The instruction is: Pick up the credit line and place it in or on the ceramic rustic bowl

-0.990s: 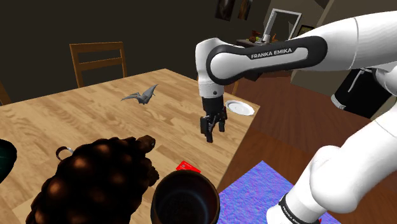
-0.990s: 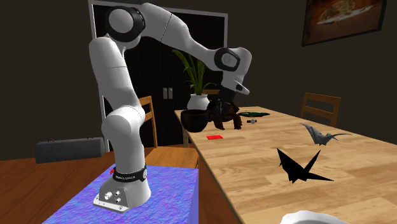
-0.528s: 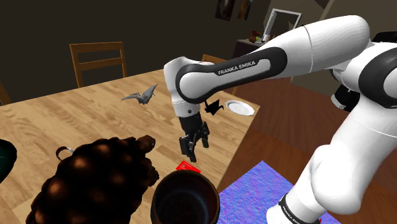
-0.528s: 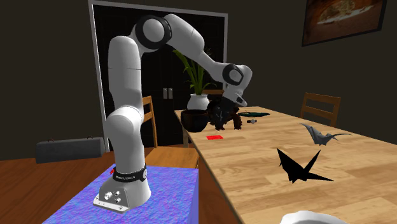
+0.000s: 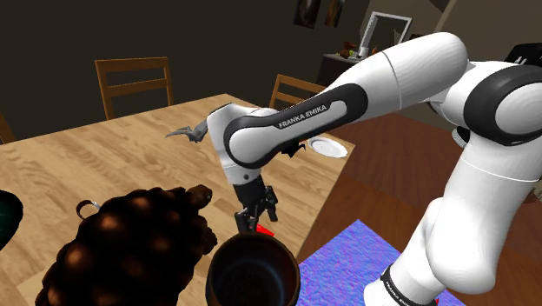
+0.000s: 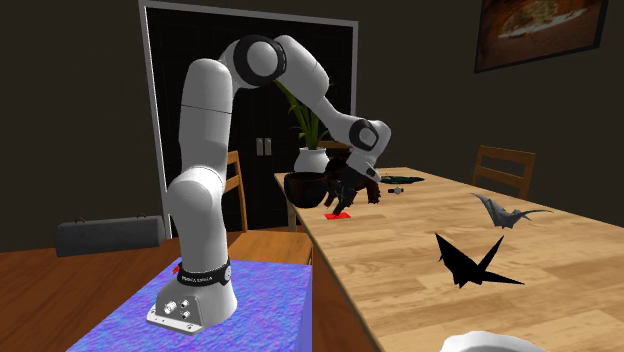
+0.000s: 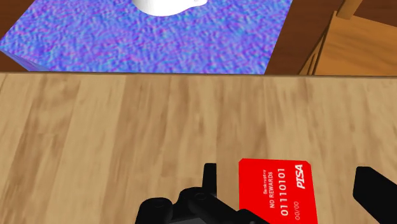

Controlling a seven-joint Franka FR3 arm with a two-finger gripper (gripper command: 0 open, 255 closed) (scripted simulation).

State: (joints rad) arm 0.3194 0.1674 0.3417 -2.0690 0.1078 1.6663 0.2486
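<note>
A red credit card (image 7: 273,191) with white print lies flat on the wooden table (image 7: 114,127) near its edge. My gripper (image 7: 289,186) hangs low over it and is open. One finger (image 7: 208,177) stands beside the card's edge, the other (image 7: 375,189) stands well clear of it, and neither touches it. In the shoulder view the gripper (image 5: 254,215) is just above the card (image 5: 264,230), beside the dark round bowl (image 5: 252,269). From the second exterior view the gripper (image 6: 337,202) hovers over the card (image 6: 338,215) in front of the bowl (image 6: 305,186).
A big dark lumpy object (image 5: 130,248) sits next to the bowl. A grey paper bird (image 6: 505,212), a black paper crane (image 6: 470,262) and a white plate (image 5: 328,148) lie farther along the table. Chairs (image 5: 135,83) line its sides. My blue-topped stand (image 7: 146,38) lies beyond the table edge.
The arm has swung down and toward the bowl end of the table. The gripper dropped from mid-air above the table's middle to just over the red card, still open.
</note>
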